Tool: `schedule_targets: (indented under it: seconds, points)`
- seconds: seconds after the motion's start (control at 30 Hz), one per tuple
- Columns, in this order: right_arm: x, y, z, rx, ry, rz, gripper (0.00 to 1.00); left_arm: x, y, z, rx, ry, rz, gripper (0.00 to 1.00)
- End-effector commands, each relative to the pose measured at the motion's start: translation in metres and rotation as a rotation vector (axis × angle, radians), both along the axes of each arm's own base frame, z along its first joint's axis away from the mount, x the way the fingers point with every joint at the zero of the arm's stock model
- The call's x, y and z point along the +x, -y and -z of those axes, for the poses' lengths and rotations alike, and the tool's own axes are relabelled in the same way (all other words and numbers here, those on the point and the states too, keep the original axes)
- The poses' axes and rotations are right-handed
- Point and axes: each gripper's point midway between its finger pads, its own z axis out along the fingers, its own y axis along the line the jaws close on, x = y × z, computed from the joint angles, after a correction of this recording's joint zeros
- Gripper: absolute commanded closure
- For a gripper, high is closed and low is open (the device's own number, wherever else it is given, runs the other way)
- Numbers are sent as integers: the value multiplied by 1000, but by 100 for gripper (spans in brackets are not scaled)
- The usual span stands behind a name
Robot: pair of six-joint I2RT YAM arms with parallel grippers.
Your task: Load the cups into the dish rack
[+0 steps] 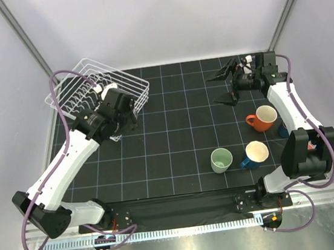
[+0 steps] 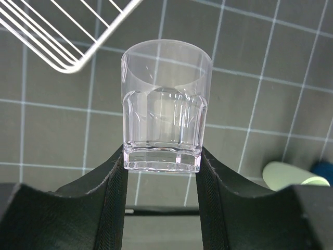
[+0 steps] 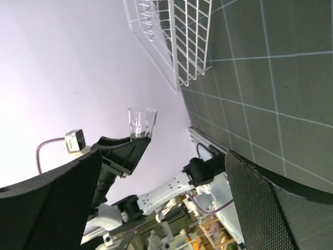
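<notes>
1. Black gridded bench [image 1: 175, 142] inside a pale-walled enclosure, viewed from above and behind two white arms.
2. At the left arm's tip: left end effector [image 2: 162, 156] clamped on the clear glass [image 2: 165, 112], fingers [image 2: 115, 177] pressing both sides of its thick base. Glass lifted off the bench, mouth pointing away from the wrist; exact tilt not clear.
3. Just beyond that end effector and slightly to its left: the white wire dish rack [image 1: 98, 87], near corner close to the glass rim but apart from it. No cup visible inside.
4. At the far right of the bench: right end effector [image 1: 226, 84] spread wide, nothing between its fingers.
5. Nearer the arm bases than the right end effector, standing mouth up on the bench: orange cup [image 1: 262, 118], pale green cup [image 1: 221, 160] and dark blue mug [image 1: 255, 154] with a cream inside. Pink cup not made out.
6. Handling, as a judgement: glass probably light, rigid, smooth-walled and slippery, breakable if knocked on the wires. Hold at the very base, leaving the tall body free to swing; gentler to lower slowly between the dividers.
7. Remaining cups likely stiff and light. Best pinched across the wall at the rim, one finger inside and one outside.
</notes>
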Motion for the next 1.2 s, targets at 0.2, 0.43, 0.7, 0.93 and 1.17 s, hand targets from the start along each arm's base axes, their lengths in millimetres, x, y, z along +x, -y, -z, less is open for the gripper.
schedule_targets:
  seconds: [0.2, 0.43, 0.7, 0.93, 1.17]
  points:
    - [15, 0, -1, 173, 52, 29, 0, 27, -19, -12, 56, 51, 9, 100]
    - [28, 27, 48, 5, 44, 170, 0, 35, -26, -17, 84, 67, 10, 100]
    - [24, 67, 158, -594, -96, 251, 0, 58, -59, -67, 103, 165, -133, 100]
    - [16, 74, 214, -948, -182, 170, 0, 77, -61, -66, 91, 132, -213, 100]
    - [32, 70, 223, -1084, -53, 172, 0, 125, -70, -63, 22, 127, -259, 100]
